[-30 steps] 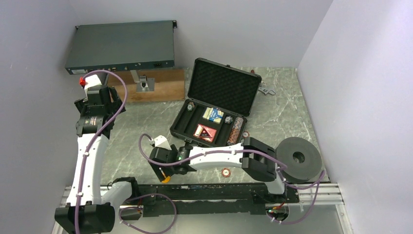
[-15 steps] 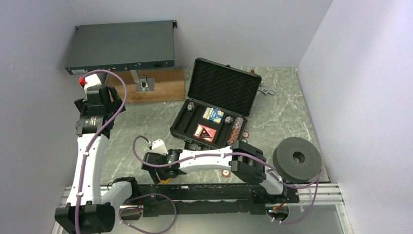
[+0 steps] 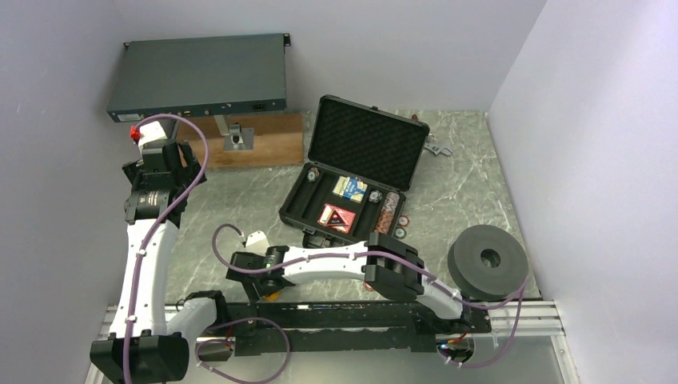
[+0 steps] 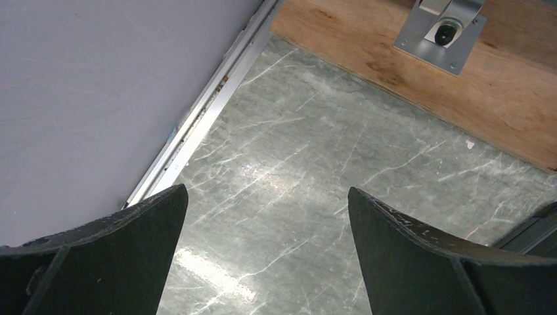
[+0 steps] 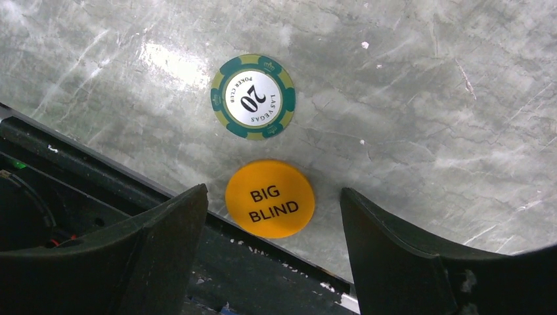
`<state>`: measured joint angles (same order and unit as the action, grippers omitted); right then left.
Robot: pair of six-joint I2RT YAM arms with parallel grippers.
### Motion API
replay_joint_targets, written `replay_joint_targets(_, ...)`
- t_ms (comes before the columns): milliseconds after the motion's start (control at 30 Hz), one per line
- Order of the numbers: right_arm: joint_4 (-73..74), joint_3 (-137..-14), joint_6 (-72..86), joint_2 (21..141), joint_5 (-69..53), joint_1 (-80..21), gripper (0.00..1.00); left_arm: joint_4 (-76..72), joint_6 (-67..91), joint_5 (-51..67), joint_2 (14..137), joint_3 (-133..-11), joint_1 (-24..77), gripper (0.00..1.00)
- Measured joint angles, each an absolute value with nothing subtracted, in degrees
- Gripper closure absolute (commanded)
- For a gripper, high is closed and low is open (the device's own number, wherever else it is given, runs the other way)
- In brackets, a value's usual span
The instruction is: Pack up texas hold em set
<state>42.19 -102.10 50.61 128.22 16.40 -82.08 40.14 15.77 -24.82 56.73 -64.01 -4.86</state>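
Orange disc point(image 5: 269, 198) lies inside the wide-spread right pincer point(image 5: 272, 193), green chip point(image 5: 253, 96) nearby

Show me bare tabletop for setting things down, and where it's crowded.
Free: the marble between the wooden board and the case; also right of the case, behind the foam ring. Crowded: the near edge under the right gripper, where the orange disc and green chip lie.

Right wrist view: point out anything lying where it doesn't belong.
The orange BIG BLIND disc and a green 20 chip lie loose on the table by the near rail, outside the open case. The right hand hangs open over the disc. Two more chips sit beside the case.
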Motion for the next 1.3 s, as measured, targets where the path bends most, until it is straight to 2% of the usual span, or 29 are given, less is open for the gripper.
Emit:
replay_joint_targets(167, 44.7, -104.4, 51.1, 129.5, 16.6, -82.1, 0.28, 40.1, 15.7, -24.8, 56.7, -64.0, -4.9, 0.01)
replay_joint_targets(333, 49.0, -108.3, 52.1, 132.0, 17.3, -82.1, 0.4, 40.1, 15.8, -24.8, 56.7, -64.0, -5.0, 0.01)
replay_joint_targets(533, 50.4, -108.9, 52.8, 132.5, 17.6, -82.0, 0.41, 40.1, 15.8, -24.8, 55.8, -64.0, -5.6, 0.01)
replay_joint_targets(667, 51.2, -109.4, 53.1, 132.9, 17.6, -82.0, 0.53, 40.1, 15.7, -24.8, 55.1, -64.0, -5.9, 0.01)
replay_joint_targets(967, 50.5, -107.9, 54.3, 131.9, 18.4, -82.1, 0.53, 40.1, 15.7, -24.8, 55.1, -64.0, -5.9, 0.01)
replay_joint_targets(1300, 48.6, -100.6, 54.9, 127.3, 19.9, -81.4, 0.53, 40.1, 15.7, -24.6, 55.1, -64.0, -5.9, 0.01)
